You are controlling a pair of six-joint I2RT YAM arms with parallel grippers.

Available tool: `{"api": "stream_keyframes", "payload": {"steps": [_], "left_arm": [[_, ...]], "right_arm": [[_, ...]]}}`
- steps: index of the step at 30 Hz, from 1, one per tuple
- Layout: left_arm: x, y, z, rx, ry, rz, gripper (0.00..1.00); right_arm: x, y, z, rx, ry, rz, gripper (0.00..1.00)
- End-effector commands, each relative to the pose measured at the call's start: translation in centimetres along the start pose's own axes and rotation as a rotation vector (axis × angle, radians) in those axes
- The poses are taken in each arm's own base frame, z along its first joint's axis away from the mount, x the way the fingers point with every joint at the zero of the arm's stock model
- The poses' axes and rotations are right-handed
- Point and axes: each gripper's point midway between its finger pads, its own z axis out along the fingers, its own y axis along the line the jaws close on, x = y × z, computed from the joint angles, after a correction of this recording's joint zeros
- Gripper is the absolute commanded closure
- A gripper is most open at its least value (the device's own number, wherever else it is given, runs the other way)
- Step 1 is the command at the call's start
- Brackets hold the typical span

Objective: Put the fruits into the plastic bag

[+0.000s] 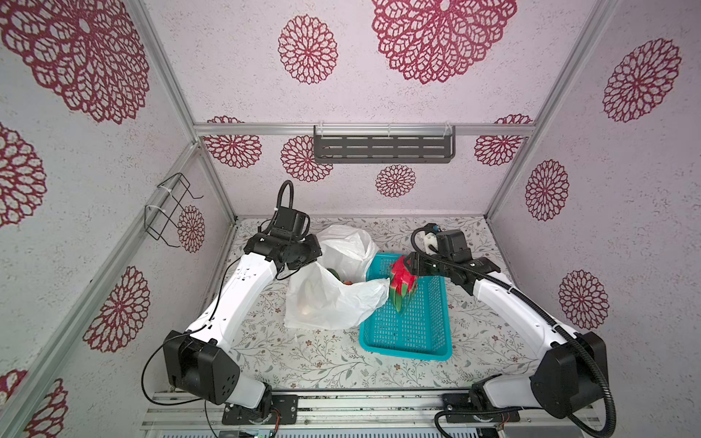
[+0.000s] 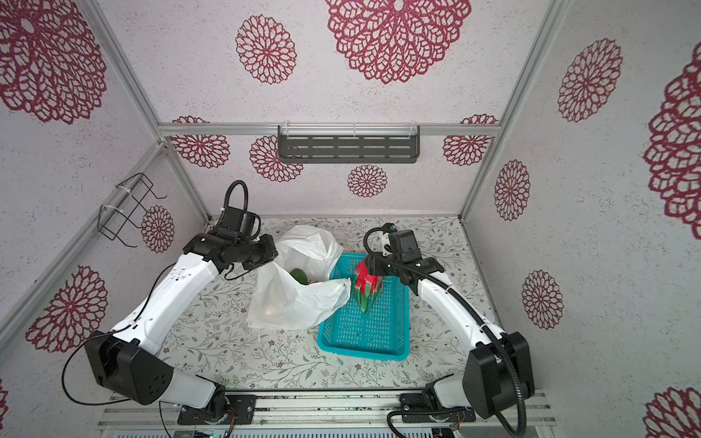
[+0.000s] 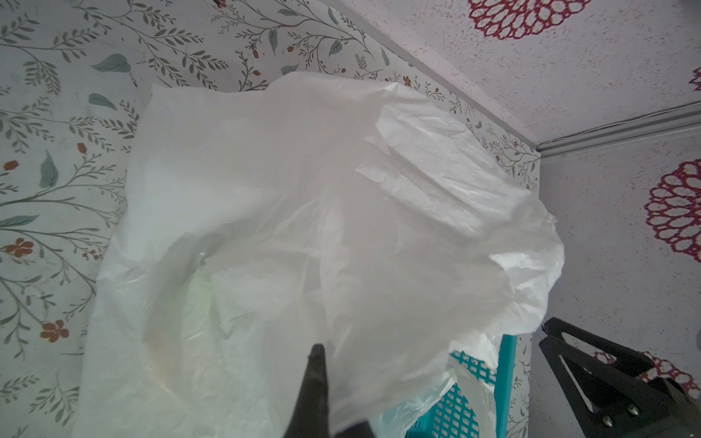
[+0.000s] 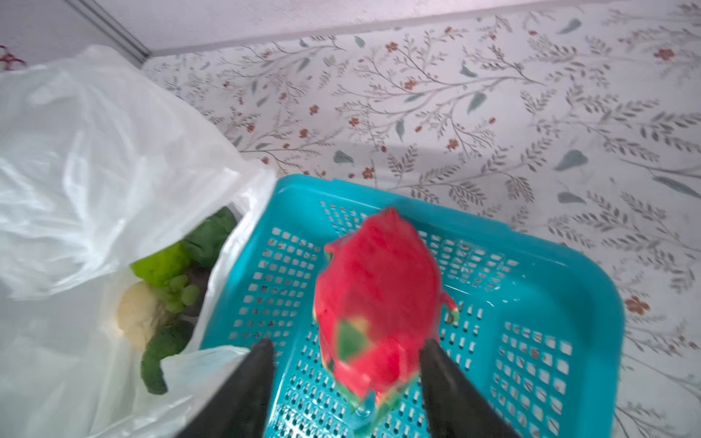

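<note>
The red toy dragon fruit with green scales (image 4: pixel 379 295) sits in the far half of the teal perforated plastic basket (image 4: pixel 474 227), on the side nearest the thin, crinkly, translucent white plastic bag (image 1: pixel 326 299), whose lip drapes over that basket rim. Basket and bag lie touching, side by side, around the middle of the floral-patterned worktop (image 1: pixel 322 364).

The right gripper (image 4: pixel 347 343) is above the fruit with its jaws part-way apart. Neither finger touches the skin and one shows a sliver of basket floor beside it, so I judge the fruit not yet gripped. The fruit is blurred, so its exact lean is unclear. The left gripper (image 3: pixel 316 356) is pinched on the bag's upper edge, holding the mouth raised. Green and pale fruits (image 4: pixel 163 265) lie inside.

To do this step well, close squarely across the fruit's widest part, clear of the slippery scales. Lift straight up until it clears the rim, carry it the short way over the lip, and let go low inside. The left arm should hold the mouth high and wide.

No brand, label or writing can be read anywhere.
</note>
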Motion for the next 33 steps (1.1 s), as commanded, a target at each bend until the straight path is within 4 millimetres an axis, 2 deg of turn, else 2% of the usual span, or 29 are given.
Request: {"api": "stream_keyframes", "payload": {"steps": [1, 3, 6, 8, 9, 11, 14, 15, 23, 29, 33], "left_arm": [[-0.5, -0.5, -0.9, 0.034, -0.028, 0.007, 1.0], [-0.4, -0.4, -0.9, 0.031, -0.028, 0.004, 1.0], [-0.4, -0.3, -0.8, 0.03, -0.028, 0.002, 1.0], [-0.4, -0.4, -0.7, 0.03, -0.026, 0.003, 1.0], [-0.4, -0.4, -0.7, 0.03, -0.023, 0.003, 1.0], [-0.5, -0.5, -0.7, 0.03, -0.025, 0.003, 1.0], [-0.5, -0.4, -0.5, 0.027, -0.024, 0.002, 1.0], [-0.4, -0.4, -0.5, 0.028, -0.022, 0.001, 1.0], [-0.4, -0.3, -0.6, 0.028, -0.023, 0.0, 1.0], [-0.2, 0.1, -0.8, 0.01, -0.023, 0.005, 1.0], [-0.1, 0.2, -0.9, 0.011, -0.026, 0.006, 1.0]], "right_arm": [[-0.3, 4.0, 0.0, -0.168, 0.003, -0.077, 0.76], [0.4, 4.7, 0.1, -0.173, 0.016, -0.094, 0.75], [1.2, 3.6, 0.5, -0.113, 0.033, -0.082, 0.73], [1.7, 2.7, 0.8, -0.074, 0.055, -0.068, 0.67], [2.0, 2.4, 0.9, -0.059, 0.065, -0.062, 0.59], [2.6, 1.6, 1.3, -0.02, 0.081, -0.036, 0.34], [3.1, 0.9, 2.2, 0.013, 0.105, -0.012, 0.12], [3.2, 0.9, 2.6, 0.012, 0.114, -0.006, 0.01], [3.9, -0.1, 6.1, 0.058, 0.192, 0.044, 0.01], [6.8, 0.4, 8.2, 0.022, 0.3, 0.072, 0.01], [8.7, -0.2, 9.3, 0.072, 0.364, 0.068, 0.01]]}}
